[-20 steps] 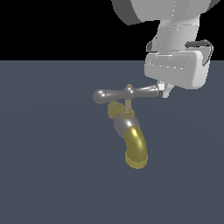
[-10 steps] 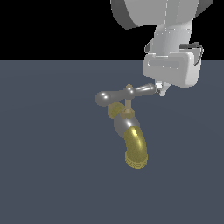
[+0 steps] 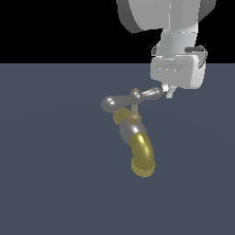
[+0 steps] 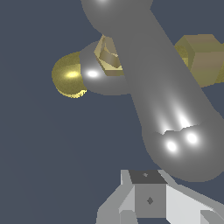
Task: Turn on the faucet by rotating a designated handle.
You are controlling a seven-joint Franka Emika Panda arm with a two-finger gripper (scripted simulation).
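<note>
Shiny silver crossbar handle [image 3: 131, 98] has swung since a second ago, fingers [image 3: 167, 90] pushing its end; finger spacing indeterminable; turning underway.

Silver handle [image 3: 131, 98], ribbed brass-yellow faucet [image 3: 137, 147] spout

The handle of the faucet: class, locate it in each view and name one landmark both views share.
Exterior view: the handle lies across the centre, its right end by the tool.
Wrist view: it runs diagonally, filling the upper middle.
Shared landmark: the brass stem under the hub.
</note>
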